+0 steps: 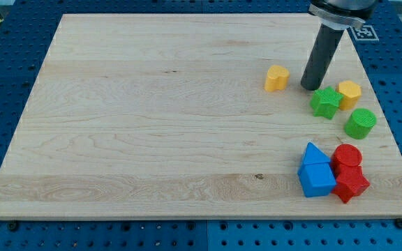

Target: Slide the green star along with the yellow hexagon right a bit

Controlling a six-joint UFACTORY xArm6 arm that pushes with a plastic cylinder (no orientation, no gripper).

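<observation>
The green star (324, 102) lies at the view's right, touching the yellow hexagon (349, 93) on its upper right. My tip (309, 86) rests on the board just up and left of the green star, close to it. A second yellow block (277, 78), heart-like in shape, lies to the left of my tip.
A green cylinder (360, 123) sits just below and right of the yellow hexagon. Lower right holds a cluster: a blue triangle (315, 154), a blue block (317, 178), a red cylinder (347, 156) and a red star (351, 184). The wooden board's right edge (389, 125) is close.
</observation>
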